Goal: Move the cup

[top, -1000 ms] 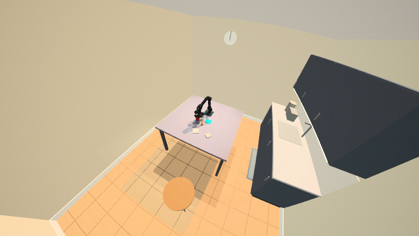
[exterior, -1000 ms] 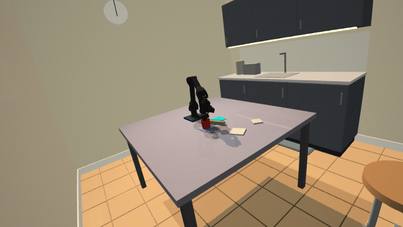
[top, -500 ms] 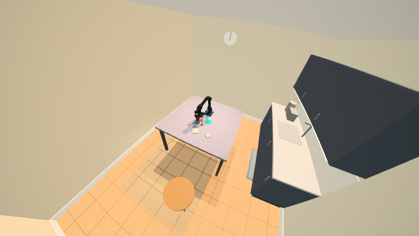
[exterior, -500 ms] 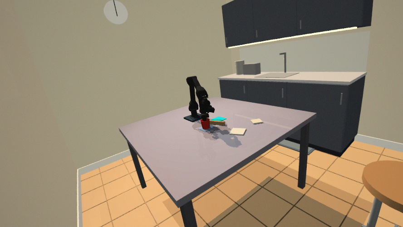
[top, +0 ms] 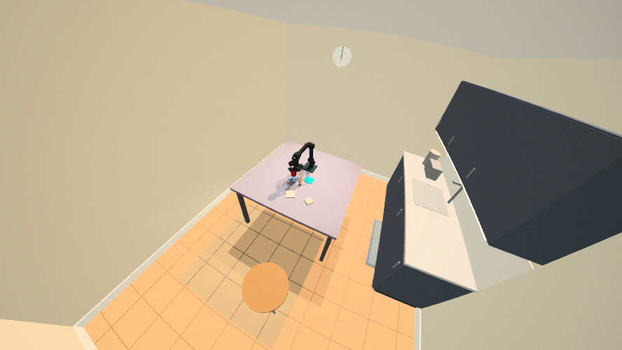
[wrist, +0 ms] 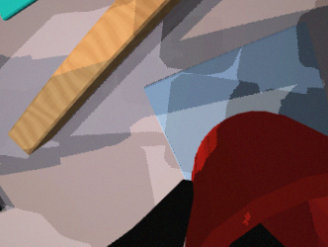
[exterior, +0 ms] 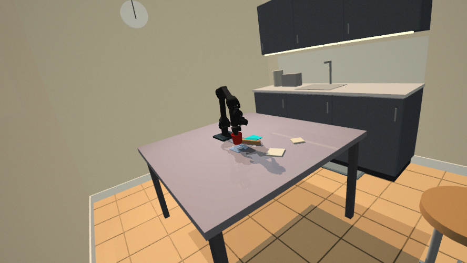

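Note:
The red cup [top: 293, 173] [exterior: 236, 138] [wrist: 247, 148] is upright or nearly so, a little above the pale blue pad [exterior: 234, 149] [wrist: 170, 101]. My gripper [exterior: 235, 132] [wrist: 199, 192] is shut on the cup's wall at the rim, with one black finger inside the cup and one outside. The marbles are hidden; the inside of the cup is mostly out of sight in these views. The cyan pad [top: 309, 180] [exterior: 253, 137] [wrist: 15, 6] lies flat on the table, on the far side of a wooden bar from the cup.
The wooden bar [top: 300, 178] [exterior: 252, 142] [wrist: 84, 69] lies between the two pads. Two cream squares [top: 290, 194] [top: 308, 201] [exterior: 276, 152] [exterior: 297, 140] lie farther out on the table [top: 330, 191] [exterior: 195, 182]. The arm's base stands behind the pads.

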You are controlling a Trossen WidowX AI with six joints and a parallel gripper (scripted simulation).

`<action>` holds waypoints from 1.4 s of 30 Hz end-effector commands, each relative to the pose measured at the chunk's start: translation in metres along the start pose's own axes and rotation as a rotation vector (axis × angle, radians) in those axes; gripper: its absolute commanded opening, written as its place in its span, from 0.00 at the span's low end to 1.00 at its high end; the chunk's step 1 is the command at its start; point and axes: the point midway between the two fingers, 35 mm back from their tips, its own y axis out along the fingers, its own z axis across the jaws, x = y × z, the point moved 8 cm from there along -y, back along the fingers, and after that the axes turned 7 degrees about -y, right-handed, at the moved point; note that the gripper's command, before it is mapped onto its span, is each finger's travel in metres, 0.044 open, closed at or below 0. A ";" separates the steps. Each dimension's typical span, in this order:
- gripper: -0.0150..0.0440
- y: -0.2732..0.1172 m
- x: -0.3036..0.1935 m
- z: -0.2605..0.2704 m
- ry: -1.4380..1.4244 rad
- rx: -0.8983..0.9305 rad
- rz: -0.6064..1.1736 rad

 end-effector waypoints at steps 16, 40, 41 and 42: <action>0.25 -0.011 -0.001 0.001 -0.001 -0.006 -0.001; 0.25 -0.011 0.022 0.023 -0.006 -0.006 -0.006; 0.25 -0.011 0.024 0.025 -0.006 -0.006 -0.006; 0.25 -0.011 0.026 0.026 -0.006 -0.006 -0.006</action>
